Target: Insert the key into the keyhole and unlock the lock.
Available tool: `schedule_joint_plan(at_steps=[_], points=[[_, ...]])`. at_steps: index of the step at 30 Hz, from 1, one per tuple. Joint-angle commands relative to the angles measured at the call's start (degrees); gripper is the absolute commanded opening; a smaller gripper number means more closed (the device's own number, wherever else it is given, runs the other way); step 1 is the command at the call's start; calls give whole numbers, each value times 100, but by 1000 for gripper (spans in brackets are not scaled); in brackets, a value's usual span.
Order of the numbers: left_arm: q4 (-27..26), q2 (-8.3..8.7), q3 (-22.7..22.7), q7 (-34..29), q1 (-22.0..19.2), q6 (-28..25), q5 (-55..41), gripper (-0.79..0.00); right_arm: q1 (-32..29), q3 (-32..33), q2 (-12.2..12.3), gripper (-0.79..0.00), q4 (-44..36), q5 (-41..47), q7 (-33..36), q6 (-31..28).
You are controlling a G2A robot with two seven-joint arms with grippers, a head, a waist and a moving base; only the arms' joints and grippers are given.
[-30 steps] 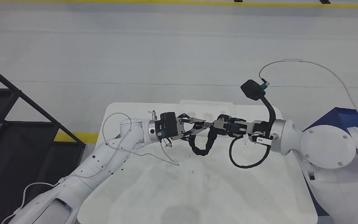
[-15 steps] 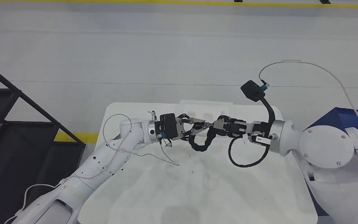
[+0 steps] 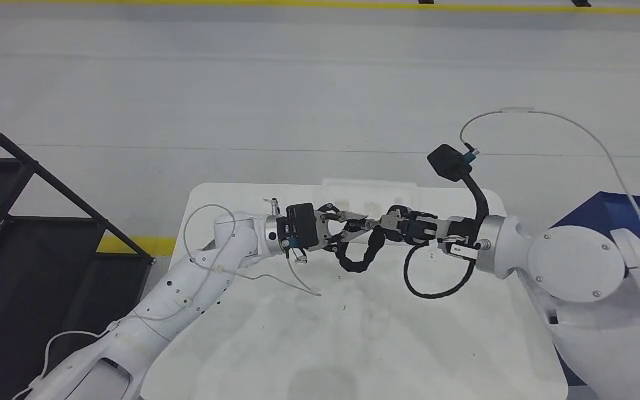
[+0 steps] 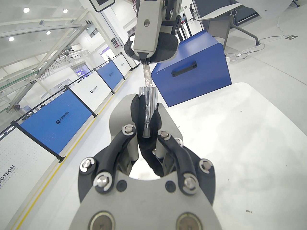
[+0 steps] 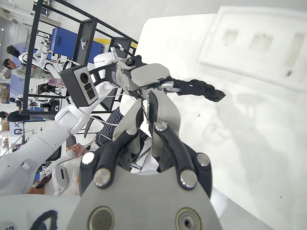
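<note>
Left end effector (image 4: 146,114) is clamping lock (image 4: 149,98) steady, right end effector (image 4: 146,59) is pinching key (image 4: 146,76), aligning it for insertion.

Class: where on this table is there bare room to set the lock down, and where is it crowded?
Crowded: above the middle, where the left tool, holding the lock, meets the right tool with the key; the far edge, taken by the foam tray. Free: the wide near stretch of table, between those tools and the near edge.
</note>
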Motion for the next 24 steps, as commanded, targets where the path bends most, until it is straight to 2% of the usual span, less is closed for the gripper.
schedule_joint_plan(at_steps=[1, 14, 24], points=[[7, -8, -9, -10, 6, -33, -21, -785, 8, -22, 4, -785, -10, -32, -20, -7], [26, -74, -103, -280, 62, -307, -360, -785, 76, -190, 29, -785, -41, -159, -95, -74], [56, -123, -167, -500, 90, -566, -641, -785, 191, -437, 53, -785, -63, -593, -50, -157]])
